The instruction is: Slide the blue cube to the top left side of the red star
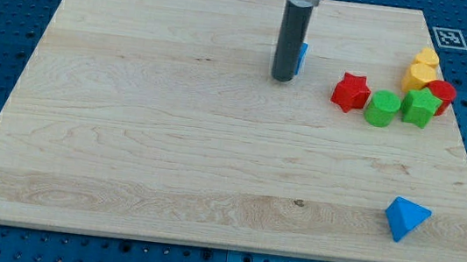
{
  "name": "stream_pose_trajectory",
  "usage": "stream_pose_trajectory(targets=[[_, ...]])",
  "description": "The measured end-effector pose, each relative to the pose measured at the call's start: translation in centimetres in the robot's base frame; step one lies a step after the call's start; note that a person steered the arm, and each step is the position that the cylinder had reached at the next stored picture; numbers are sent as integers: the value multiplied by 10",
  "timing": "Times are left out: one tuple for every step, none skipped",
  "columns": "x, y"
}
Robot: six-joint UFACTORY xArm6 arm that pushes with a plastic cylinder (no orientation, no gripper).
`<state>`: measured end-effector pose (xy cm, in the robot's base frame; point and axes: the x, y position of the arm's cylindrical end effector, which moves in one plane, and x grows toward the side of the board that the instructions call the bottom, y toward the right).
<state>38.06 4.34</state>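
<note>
Wooden board on a blue pegboard carries my tip, a bare rod with no pincer, touching the mostly hidden blue cube just right of it in the upper middle, left of the red star.

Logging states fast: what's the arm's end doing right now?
No gripper: my tip rests against the blue cube's left side, holding nothing.

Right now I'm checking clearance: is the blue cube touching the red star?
No. The blue cube sits mostly hidden behind my tip, with bare board between it and the red star.
</note>
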Motion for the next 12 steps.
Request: stream_pose_trajectory(targets=[[1,-46],[-24,-58],[-39,-47],[-39,-11],[-37,27],[-33,44],[-42,22],[-77,14],[-100,25],[-100,45],[-94,62],[-78,66]])
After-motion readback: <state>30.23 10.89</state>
